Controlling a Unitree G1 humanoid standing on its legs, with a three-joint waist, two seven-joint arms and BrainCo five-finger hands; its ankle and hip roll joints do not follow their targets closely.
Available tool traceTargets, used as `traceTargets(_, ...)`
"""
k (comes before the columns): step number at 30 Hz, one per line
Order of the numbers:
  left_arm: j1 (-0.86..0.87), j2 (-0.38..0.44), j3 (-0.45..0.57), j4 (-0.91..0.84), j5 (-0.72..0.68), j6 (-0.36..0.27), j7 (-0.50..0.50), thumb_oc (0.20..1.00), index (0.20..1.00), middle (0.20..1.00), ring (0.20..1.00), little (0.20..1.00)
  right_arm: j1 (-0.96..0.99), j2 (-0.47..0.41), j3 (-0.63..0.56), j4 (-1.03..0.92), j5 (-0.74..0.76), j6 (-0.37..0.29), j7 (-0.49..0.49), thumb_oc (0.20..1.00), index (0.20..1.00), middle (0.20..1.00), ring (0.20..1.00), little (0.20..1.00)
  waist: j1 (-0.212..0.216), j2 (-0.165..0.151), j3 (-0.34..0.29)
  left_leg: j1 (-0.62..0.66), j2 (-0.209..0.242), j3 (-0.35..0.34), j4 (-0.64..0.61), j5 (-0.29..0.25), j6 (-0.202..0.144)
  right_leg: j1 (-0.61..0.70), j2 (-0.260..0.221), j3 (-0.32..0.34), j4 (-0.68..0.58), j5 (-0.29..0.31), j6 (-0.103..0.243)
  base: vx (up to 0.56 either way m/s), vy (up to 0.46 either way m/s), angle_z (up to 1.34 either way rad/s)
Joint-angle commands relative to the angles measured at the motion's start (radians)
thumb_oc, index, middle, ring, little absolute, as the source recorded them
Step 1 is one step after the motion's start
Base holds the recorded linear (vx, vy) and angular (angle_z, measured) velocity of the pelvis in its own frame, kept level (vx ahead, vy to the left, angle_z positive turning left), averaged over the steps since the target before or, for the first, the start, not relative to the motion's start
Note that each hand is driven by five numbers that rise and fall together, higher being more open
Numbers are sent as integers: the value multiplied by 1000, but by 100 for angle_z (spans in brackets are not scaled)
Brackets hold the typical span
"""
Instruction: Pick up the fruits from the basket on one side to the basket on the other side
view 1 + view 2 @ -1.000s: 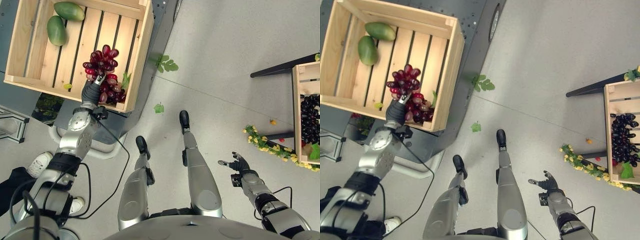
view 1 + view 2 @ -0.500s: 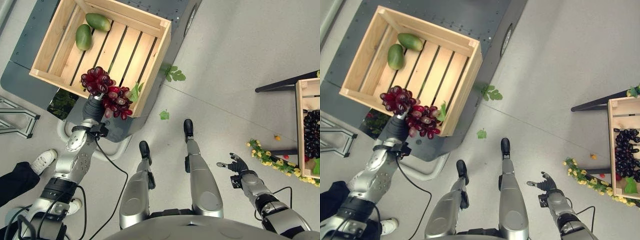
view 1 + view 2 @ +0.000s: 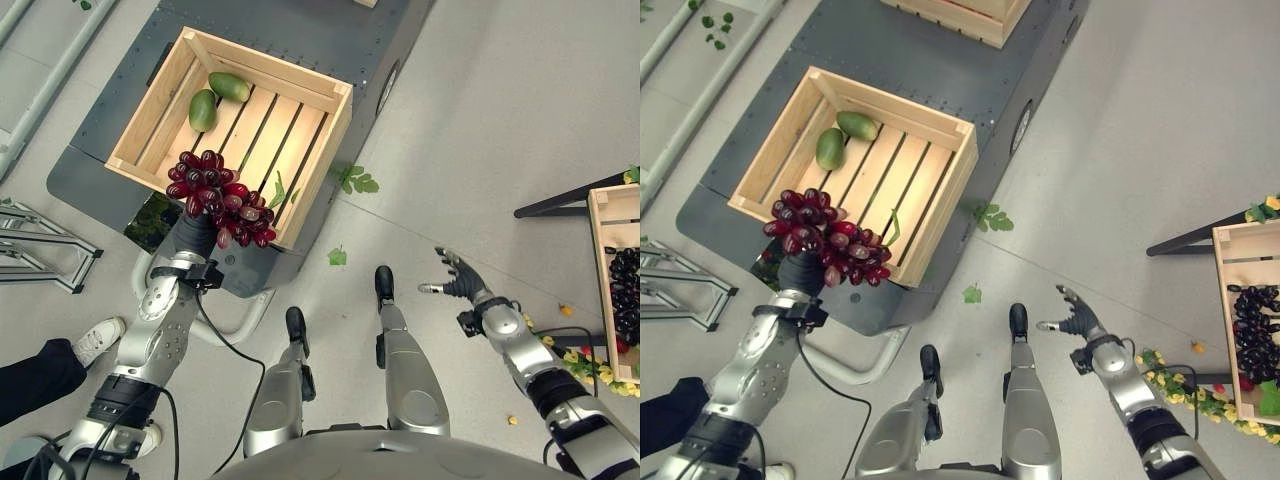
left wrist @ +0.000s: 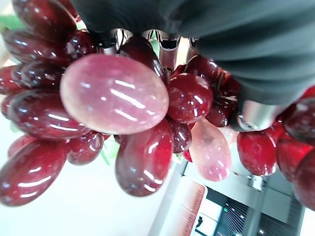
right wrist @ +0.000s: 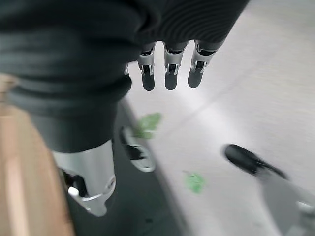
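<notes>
Fingers of left hand (image 3: 190, 232) curled round red grape bunch (image 3: 218, 196), right hand (image 3: 458, 282) spread and empty; loose grapes risk shedding in transit.

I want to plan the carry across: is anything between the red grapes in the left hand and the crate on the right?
Nothing tall stands between. The red grapes hang from the left hand, lifted over the left crate. Toward the right crate lies open floor with scattered leaves and a flower garland by that crate. The right hand hovers open midway.

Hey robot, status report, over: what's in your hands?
Left hand shut on red grapes, above crate edge. Right hand open, empty. Path clear.
</notes>
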Motion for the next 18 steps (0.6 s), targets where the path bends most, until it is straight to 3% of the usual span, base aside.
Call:
traceTargets(1,-24,-3,20,-76,33,-41,-22,200,200,200,200,200,-16,-46,-2,-173,2,-49,17,1000,1000,1000,1000,1000,3,-3,-58,-94,-38,-62,38,-27,37,100,16,-54,12,-209,65,42,-4,-1)
traceTargets(11,-49,-56,17,-82,118,-41,5,200,200,200,200,200,-92,-49,11,-379,-37,-42,31,1000,1000,1000,1000,1000,20,-12,-108,-68,-34,-71,35,-34,39,134,18,-66,9,-221,60,17,-13,4)
traceTargets(18,-77,-76,-26,-78,140,-36,9,200,200,200,200,200,-188,-21,81,-384,-34,-29,36,1000,1000,1000,1000,1000,32,-18,-128,-54,-32,-78,31,-37,39,151,16,-72,7,-225,60,7,-4,1)
